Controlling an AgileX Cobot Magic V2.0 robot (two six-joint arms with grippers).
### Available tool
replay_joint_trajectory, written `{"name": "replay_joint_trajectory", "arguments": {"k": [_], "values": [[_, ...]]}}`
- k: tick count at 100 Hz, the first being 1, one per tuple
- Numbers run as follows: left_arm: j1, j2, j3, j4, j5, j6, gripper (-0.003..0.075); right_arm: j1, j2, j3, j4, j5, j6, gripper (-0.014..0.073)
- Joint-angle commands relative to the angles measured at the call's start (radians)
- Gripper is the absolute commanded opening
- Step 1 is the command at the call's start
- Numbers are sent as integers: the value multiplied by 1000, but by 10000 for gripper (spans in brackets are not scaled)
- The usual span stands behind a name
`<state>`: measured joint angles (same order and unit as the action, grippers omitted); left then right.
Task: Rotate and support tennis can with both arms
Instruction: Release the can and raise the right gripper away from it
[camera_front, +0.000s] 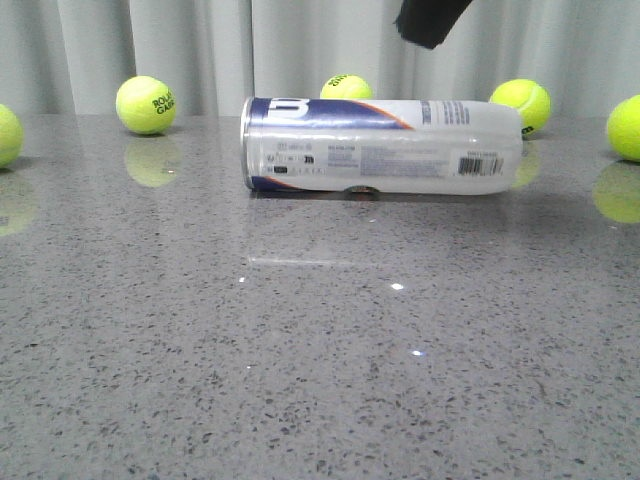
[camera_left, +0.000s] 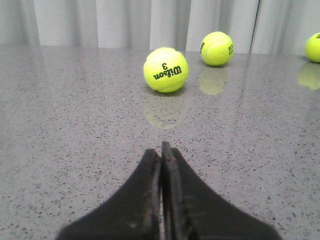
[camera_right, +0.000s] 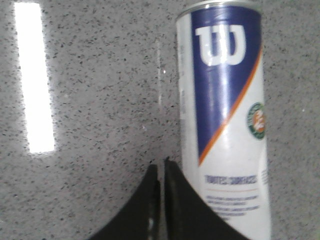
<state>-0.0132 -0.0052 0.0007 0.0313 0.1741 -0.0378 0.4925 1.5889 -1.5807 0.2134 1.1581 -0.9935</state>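
The tennis can (camera_front: 380, 146) lies on its side on the grey speckled table, cap end to the left, barcode near its right end. In the right wrist view the can (camera_right: 227, 125) shows its navy panel, white "W", orange stripe and round emblem. My right gripper (camera_right: 162, 162) is shut and empty, hanging above the table just beside the can; in the front view it is the black shape (camera_front: 430, 22) at the top edge, above the can. My left gripper (camera_left: 161, 147) is shut and empty, low over the table, away from the can, which its view does not show.
Several yellow-green tennis balls sit along the back of the table: one at the left (camera_front: 145, 104), one behind the can (camera_front: 346, 87), one at the can's right end (camera_front: 521, 102). A Wilson ball (camera_left: 165, 69) lies ahead of the left gripper. A curtain hangs behind.
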Motion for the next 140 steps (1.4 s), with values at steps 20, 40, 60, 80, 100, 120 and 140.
{"name": "replay_joint_trajectory", "arguments": {"k": [20,40,60,80,100,120,140], "values": [[-2,-29,45,0,-81,-9,-18,-23,-99,-21,21,-9,533,-60],[-2,-29,45,0,-81,-9,-18,-25,-205,144,19,-174,772,-60],[-2,-29,45,0,-83,-9,-19,-25,-381,396,19,-440,832,-60],[-2,-29,45,0,-83,-9,-18,-25,-583,642,21,-695,846,-60],[-2,-29,45,0,-101,-9,-19,-25,-815,847,21,-905,846,-60],[-2,-29,45,0,-128,-9,-18,-25,-1070,1027,21,-1047,846,-60],[-2,-29,36,0,-169,-9,-19,-25,-1299,1144,21,-1041,845,-60]]}}
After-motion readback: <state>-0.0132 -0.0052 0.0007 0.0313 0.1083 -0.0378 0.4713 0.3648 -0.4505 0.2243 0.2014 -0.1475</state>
